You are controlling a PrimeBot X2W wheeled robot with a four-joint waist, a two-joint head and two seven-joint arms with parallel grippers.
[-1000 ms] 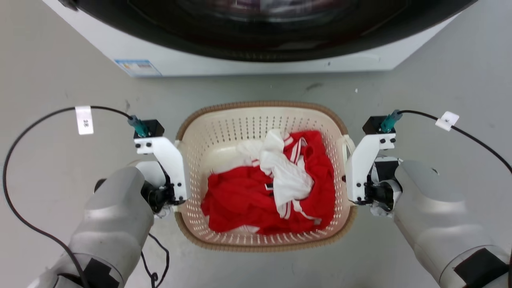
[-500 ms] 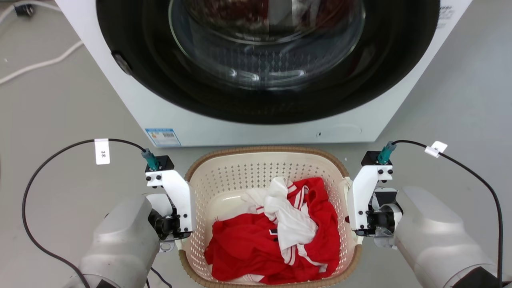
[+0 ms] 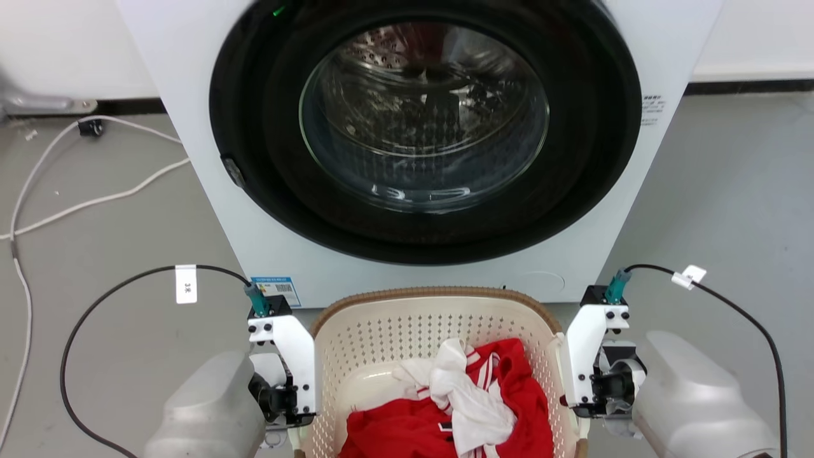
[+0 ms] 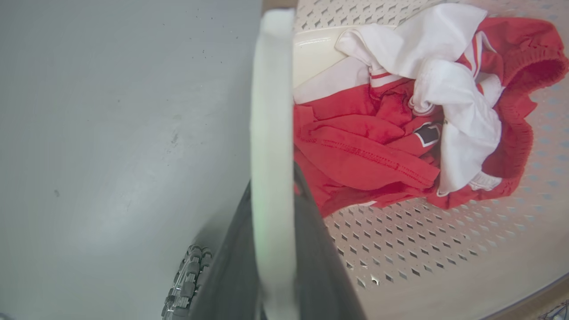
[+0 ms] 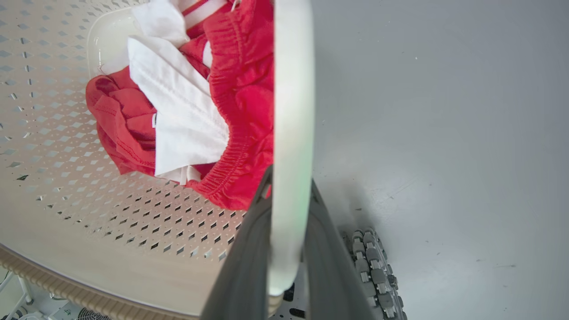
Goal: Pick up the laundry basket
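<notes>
Left claw [image 4: 272,195] and right claw [image 5: 290,184] clamp laundry basket [image 3: 394,331].

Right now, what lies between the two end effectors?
The laundry basket of red and white clothes; the left end effector and right end effector each clamp one of its handles, per head and wrist views.

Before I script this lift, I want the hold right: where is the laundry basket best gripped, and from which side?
Put the left gripper on the white left handle, the right gripper on the right handle, each from outside. They are thin strips on opposite sides, easy to straddle, and the laundry basket likely stays level.
</notes>
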